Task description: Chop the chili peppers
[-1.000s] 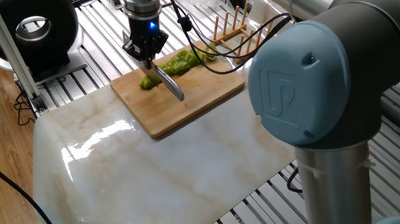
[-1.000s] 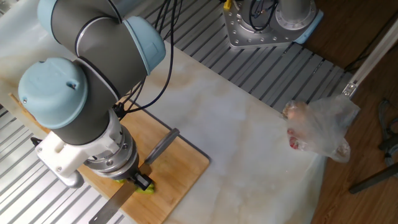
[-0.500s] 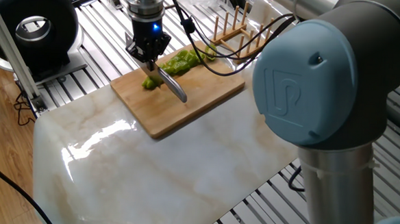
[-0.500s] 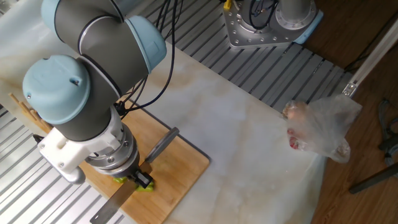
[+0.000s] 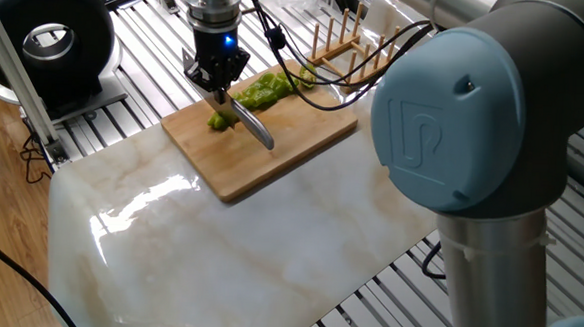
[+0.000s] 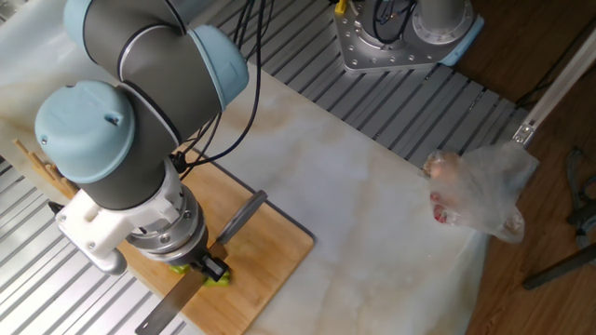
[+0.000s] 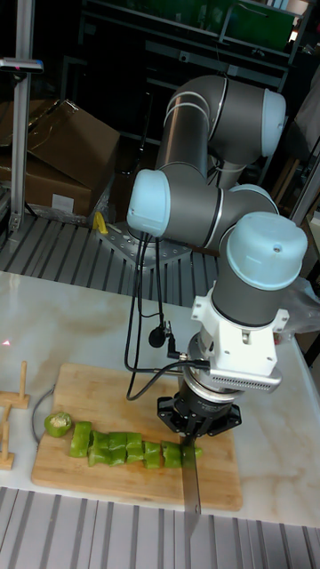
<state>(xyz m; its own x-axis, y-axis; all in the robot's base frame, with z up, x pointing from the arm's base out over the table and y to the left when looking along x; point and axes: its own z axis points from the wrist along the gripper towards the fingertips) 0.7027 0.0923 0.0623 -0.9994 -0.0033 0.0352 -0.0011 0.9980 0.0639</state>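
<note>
A UR5 arm's jaws (image 7: 190, 428) grip a knife (image 7: 191, 484) blade-down on a wooden cutting board (image 7: 124, 380) atop the marble counter (image 5: 267, 252). The chili peppers (image 7: 124, 447) lie sliced in a row across the board, the blade at the row's end.

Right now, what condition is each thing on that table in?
chili pepper: cut into a row of chunks, stem end lying apart.
knife: held by the tool, blade down at the row's end.
tool: shut on the knife.
cutting board: flat on the marble table.
plastic bag: crumpled, lying at the table's edge.
</note>
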